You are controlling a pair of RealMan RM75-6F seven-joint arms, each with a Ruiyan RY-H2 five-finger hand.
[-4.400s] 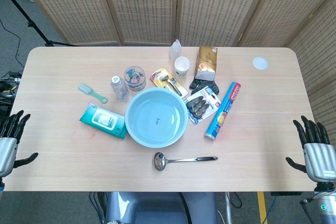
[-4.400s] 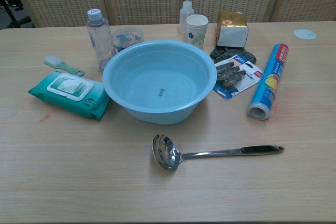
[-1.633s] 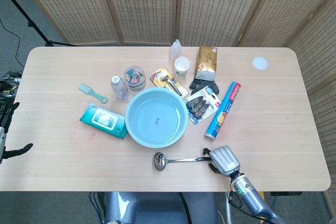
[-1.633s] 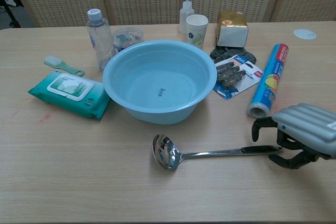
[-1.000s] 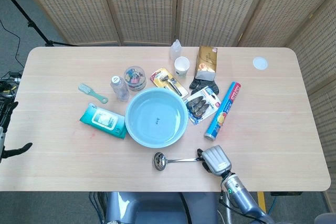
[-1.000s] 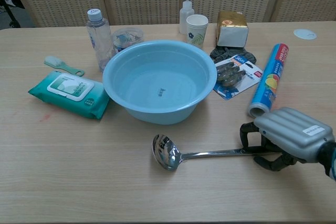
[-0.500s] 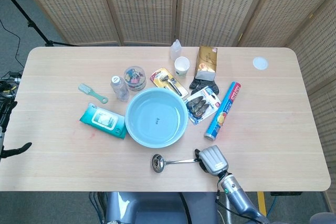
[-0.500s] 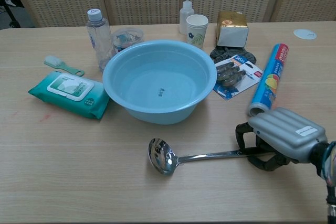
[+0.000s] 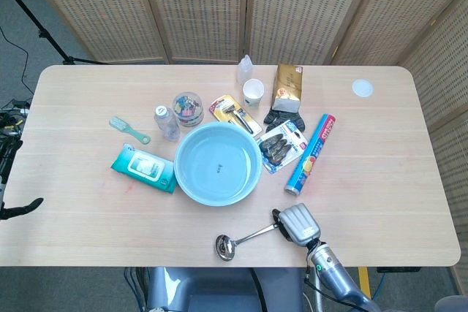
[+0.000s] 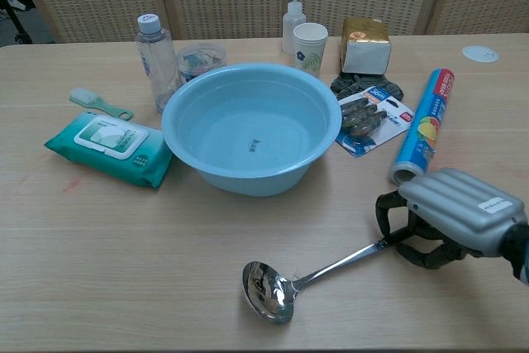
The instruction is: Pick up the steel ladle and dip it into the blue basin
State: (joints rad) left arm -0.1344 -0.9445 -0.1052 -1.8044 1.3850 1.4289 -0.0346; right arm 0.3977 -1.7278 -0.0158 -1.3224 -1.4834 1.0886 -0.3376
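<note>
The steel ladle lies slanted near the table's front edge, its bowl toward the front and its handle running up to the right. My right hand grips the dark end of that handle, with its fingers curled under it. The blue basin stands mid-table, behind and left of the ladle, with nothing in it. At the far left frame edge of the head view, only part of my left hand shows, holding nothing, its thumb sticking out.
Right of the basin lie a blue foil roll and a clip pack. A green wipes pack, a brush and a bottle are on its left. A cup and a gold box stand behind.
My right hand came in and closed on the ladle handle. In the last half second the ladle swung, its bowl moving toward the front edge. The left hand has hardly moved.
</note>
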